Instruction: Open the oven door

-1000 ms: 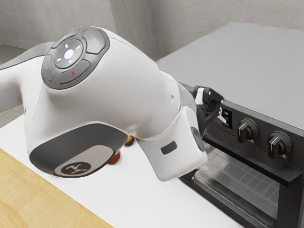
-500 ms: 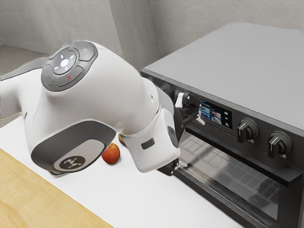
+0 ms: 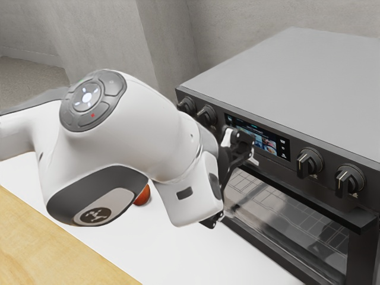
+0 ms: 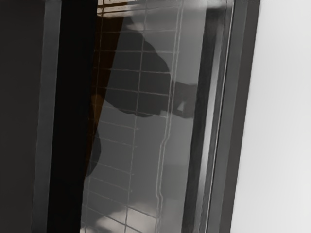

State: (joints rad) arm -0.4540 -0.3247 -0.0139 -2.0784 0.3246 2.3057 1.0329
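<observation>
"Where is the oven door?"

"At the front of the oven (image 3: 297, 77), toward the exterior view's right. The door (image 3: 363, 252) stands upright and shut beneath the control panel, its handle (image 3: 335, 206) running along the top edge."

"And the gripper (image 3: 238, 181)?"

"In front of the door, near the end of the handle that lies toward the exterior view's left. Its two fingers are spread apart, one higher and one lower, with nothing clamped between them. Whether either one touches the handle, I can't tell."

"What does the wrist view give you?"

"The door from close up: the dark bar of the handle, then the window (image 4: 146, 160) with a wire rack (image 4: 139, 91) behind the glass. A dark reflection lies across the pane. Past the door's lower frame comes the white of the table."

"Anything on the panel?"

"A lit screen (image 3: 270, 144), with two knobs on each side of it. The upper finger is just in front of the screen in the exterior view and covers a bit of it."

"What else is on the table (image 3: 178, 255)?"

"A red apple (image 3: 142, 196), partly hidden behind the arm, between the table's wooden edge (image 3: 53, 249) and the oven."
</observation>
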